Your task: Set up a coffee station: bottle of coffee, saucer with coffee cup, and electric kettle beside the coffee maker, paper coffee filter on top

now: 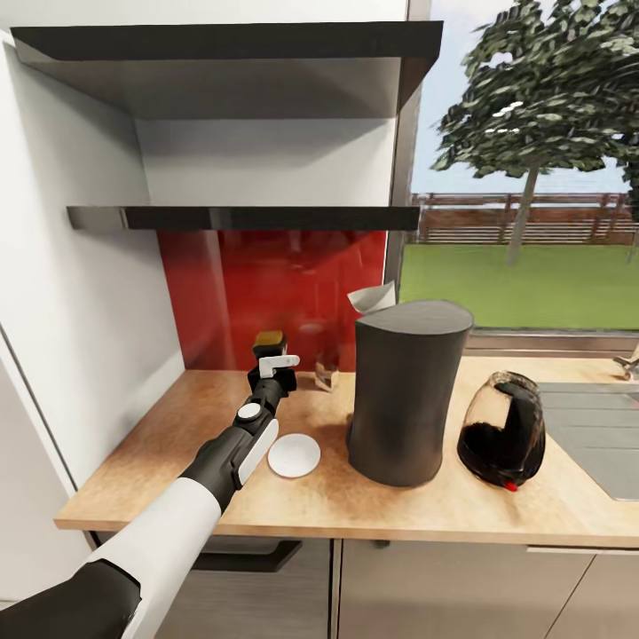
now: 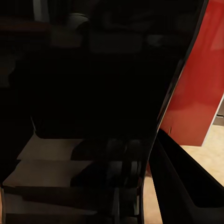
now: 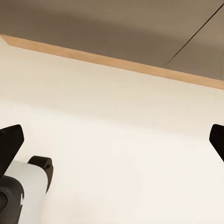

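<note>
Left end effector (image 1: 272, 366) sits over the light tan speckled tabletop (image 1: 177, 461), closed around the slim black bottle of coffee with tan cork-like cap (image 1: 269, 341); the left wrist view has glossy black bottle surface (image 2: 93, 93) right against the camera, so the grip looks firm, though actual finger contact is hidden. Bottle is upright, near the red backsplash, left of the tall matte dark-grey tapered coffee maker (image 1: 406, 395) and behind the small flat white saucer (image 1: 294, 455). Can't tell whether its base touches the tabletop yet. To do this step well: lower straight down, keep it vertical, set it near the coffee maker without nudging the tiny clear glass item (image 1: 327, 373), and leave the saucer spot free before releasing. White paper filter (image 1: 371, 297) pokes up behind the coffee maker's top; glass kettle (image 1: 504, 432) stands upright on the right. Right end effector (image 3: 112, 140) is wide open, holding nothing, fingertips far apart.
</note>
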### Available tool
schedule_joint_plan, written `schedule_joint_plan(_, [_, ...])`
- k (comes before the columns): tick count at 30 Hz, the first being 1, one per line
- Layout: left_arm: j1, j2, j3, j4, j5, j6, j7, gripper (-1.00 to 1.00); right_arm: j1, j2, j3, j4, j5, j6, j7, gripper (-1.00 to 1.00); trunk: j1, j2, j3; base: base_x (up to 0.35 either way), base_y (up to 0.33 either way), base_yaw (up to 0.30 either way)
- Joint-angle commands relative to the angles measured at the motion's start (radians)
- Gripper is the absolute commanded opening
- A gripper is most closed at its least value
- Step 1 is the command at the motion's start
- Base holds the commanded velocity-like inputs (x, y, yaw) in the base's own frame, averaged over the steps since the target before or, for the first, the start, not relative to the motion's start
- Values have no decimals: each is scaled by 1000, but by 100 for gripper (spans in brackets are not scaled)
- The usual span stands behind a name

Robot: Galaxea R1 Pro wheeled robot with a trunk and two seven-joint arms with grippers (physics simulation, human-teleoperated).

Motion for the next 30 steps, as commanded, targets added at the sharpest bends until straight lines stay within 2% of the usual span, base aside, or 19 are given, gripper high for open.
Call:
schedule_joint_plan(1, [-1,1,-6,0,8,-1,6,-100,-1,1,-7,-1,11,-6,5,100,4,-8,-4,0,0,0])
schedule_joint_plan(30, [-1,2,-6,1,6,-5,6,-100,-1,-5,-8,0,11,-6,5,100,115,-211,-95,0,0,0])
